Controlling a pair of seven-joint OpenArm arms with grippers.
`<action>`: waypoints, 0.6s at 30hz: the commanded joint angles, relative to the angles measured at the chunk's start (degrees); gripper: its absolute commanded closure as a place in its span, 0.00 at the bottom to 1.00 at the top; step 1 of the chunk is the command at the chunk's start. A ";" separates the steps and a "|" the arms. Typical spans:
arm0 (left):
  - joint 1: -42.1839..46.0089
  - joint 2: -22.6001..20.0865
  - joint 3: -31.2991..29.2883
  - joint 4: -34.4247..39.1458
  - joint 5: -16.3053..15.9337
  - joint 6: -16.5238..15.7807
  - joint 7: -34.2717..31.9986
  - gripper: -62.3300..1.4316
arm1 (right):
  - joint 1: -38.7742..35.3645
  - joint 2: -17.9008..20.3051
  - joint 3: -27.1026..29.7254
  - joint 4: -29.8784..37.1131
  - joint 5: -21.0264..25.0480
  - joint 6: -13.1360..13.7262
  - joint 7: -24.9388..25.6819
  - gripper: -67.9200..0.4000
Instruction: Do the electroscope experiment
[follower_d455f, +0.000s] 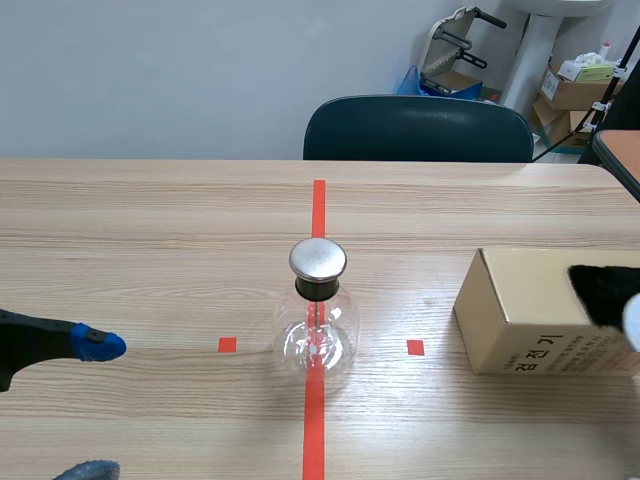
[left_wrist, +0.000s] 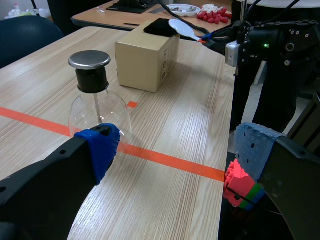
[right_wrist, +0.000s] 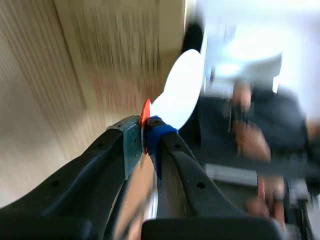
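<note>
Left of the glass flask (follower_d455f: 318, 325), the left pincer (left_wrist: 177, 148) hangs well above the table (follower_d455f: 150, 220). Its blue pads are spread wide and hold nothing. The flask stands on the red tape line and has a shiny metal cap (follower_d455f: 318, 258) on top. Right of the flask sits a brown box (follower_d455f: 520, 320) with a black cloth (left_wrist: 159, 26) on it. Past that, the right pincer (right_wrist: 145, 136) is pinching the orange end of a white paddle (right_wrist: 180, 90).
</note>
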 joint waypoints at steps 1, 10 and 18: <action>-0.20 -0.04 -0.46 1.07 -0.44 -0.33 -0.96 0.20 | -0.22 0.46 0.11 0.28 0.11 -3.01 4.02 0.98; -0.20 -0.04 -0.46 1.07 -0.44 -0.33 -0.96 0.20 | -0.24 0.46 0.13 0.28 0.35 -3.01 -12.04 0.98; -0.20 -0.04 -0.46 1.07 -0.44 -0.33 -0.96 0.20 | -0.26 0.42 0.09 0.28 0.13 -3.01 5.70 0.98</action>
